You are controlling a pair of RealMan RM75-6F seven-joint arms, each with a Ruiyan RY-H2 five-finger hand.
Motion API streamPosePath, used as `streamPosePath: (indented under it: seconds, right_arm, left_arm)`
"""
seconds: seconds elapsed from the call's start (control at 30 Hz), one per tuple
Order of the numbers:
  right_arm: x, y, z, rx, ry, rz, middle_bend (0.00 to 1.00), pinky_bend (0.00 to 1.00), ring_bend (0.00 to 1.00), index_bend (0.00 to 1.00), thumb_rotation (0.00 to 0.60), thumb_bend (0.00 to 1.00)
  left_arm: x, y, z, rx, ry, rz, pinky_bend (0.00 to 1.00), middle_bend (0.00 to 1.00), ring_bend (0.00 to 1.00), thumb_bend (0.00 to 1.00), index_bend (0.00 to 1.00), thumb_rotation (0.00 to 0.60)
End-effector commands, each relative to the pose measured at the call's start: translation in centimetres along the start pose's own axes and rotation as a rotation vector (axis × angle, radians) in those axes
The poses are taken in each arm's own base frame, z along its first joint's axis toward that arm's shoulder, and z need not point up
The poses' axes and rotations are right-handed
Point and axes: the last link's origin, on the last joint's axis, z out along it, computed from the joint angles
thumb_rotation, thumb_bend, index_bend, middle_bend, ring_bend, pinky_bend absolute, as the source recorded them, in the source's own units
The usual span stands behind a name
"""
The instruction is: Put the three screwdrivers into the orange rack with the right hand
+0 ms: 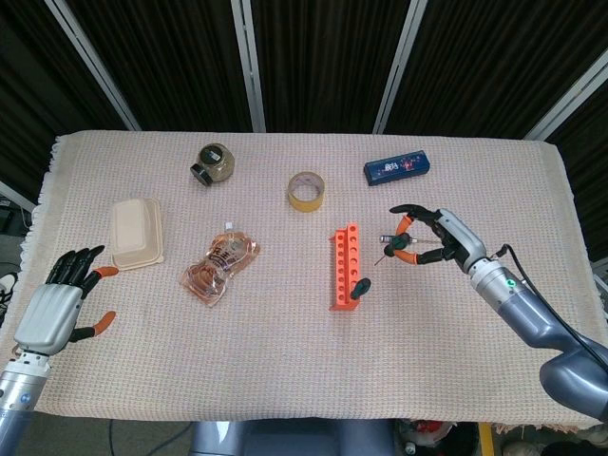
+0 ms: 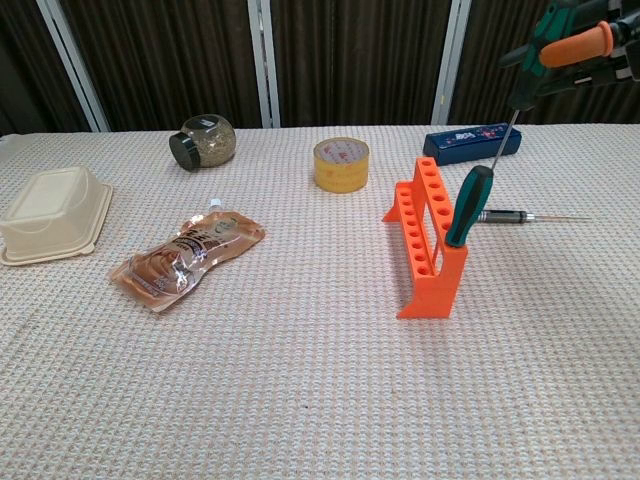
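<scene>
The orange rack point(image 1: 344, 266) point(image 2: 423, 245) stands mid-table with one green-handled screwdriver point(image 2: 468, 205) slotted at its near end. My right hand point(image 1: 439, 237) point(image 2: 600, 45) pinches a second screwdriver point(image 2: 547, 26) by the handle. It hangs in the air just right of the rack, its shaft slanting down toward the rack's far holes. A third screwdriver point(image 2: 503, 215) lies flat on the cloth to the rack's right, below the hand. My left hand point(image 1: 52, 309) hovers at the table's left edge, empty with its fingers spread.
A jar point(image 1: 213, 162), a tape roll point(image 1: 306, 190) and a blue box point(image 1: 398, 168) sit along the back. A beige lidded container point(image 1: 135, 233) and a snack pouch point(image 1: 220, 263) lie left of the rack.
</scene>
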Motion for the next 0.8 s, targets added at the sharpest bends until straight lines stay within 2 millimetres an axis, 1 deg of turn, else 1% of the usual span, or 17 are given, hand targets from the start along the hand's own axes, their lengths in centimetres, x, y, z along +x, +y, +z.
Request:
streamPosePath:
  seconds: [0.03,0.33,0.57,0.8]
  right_arm:
    - [-0.3,-0.7,0.3,0.017,-0.024,0.008,0.18,0.0,0.0,0.59,0.6,0.22]
    - [-1.5,-1.2,1.6,0.023,-0.079,-0.001,0.18,0.0,0.0,0.59,0.6,0.22]
    - [-1.6,-1.4,3.2,0.012,-0.087,-0.008,0.18,0.0,0.0,0.59,0.6,0.22]
    - [-1.7,-1.5,3.9,-0.001,-0.089,-0.015,0.18,0.0,0.0,0.59,0.6,0.22]
  left_arm:
    - [0.0,0.0,0.0,0.001,-0.001,0.0,0.0,0.02,0.0,0.28,0.26,0.6]
    - [-0.2,-0.2,0.0,0.009,-0.008,-0.002,0.0,0.02,0.0,0.28,0.26,0.6]
    - [-0.2,-0.5,0.0,0.02,-0.01,-0.003,0.0,0.02,0.0,0.28,0.26,0.6]
    - [-0.2,-0.7,0.0,0.024,-0.009,-0.003,0.0,0.02,0.0,0.28,0.26,0.6]
